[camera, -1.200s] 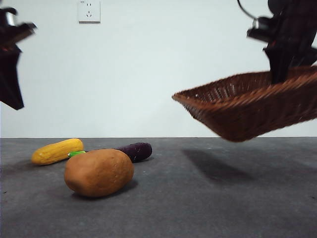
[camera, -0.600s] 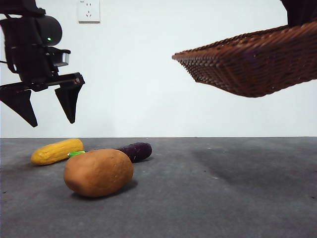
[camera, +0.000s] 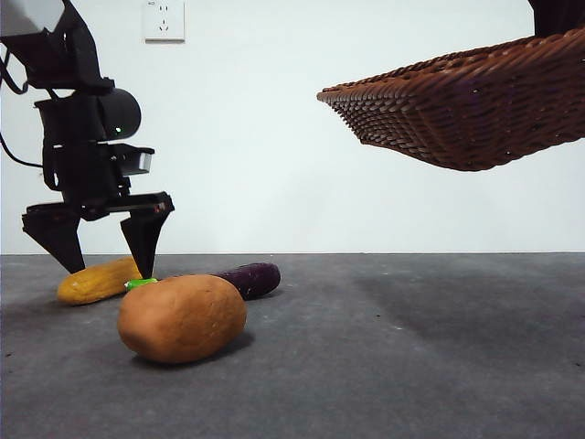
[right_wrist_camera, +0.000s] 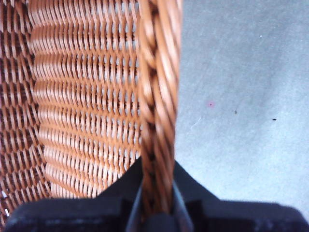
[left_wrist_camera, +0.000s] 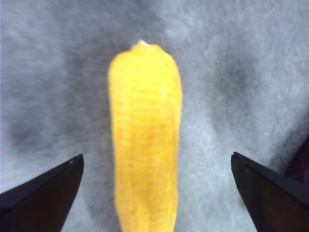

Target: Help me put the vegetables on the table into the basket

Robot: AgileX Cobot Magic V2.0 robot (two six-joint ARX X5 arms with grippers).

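Note:
My left gripper (camera: 99,247) hangs open just above the yellow corn cob (camera: 101,280), its two black jaws straddling it. In the left wrist view the corn cob (left_wrist_camera: 145,135) lies lengthwise between the spread jaws, untouched. The orange-brown potato (camera: 183,317) sits in front, and the purple eggplant (camera: 249,278) with its green stem lies behind it. My right gripper (right_wrist_camera: 157,205) is shut on the braided rim of the wicker basket (right_wrist_camera: 87,96). The basket (camera: 466,105) is held tilted high in the air at the upper right.
The dark grey table (camera: 411,366) stretches wide under the raised basket. A white wall socket (camera: 164,20) is on the back wall.
My left gripper has come down from the upper left to the corn cob, jaws now spread. The basket rose from mid-height and now holds almost still.

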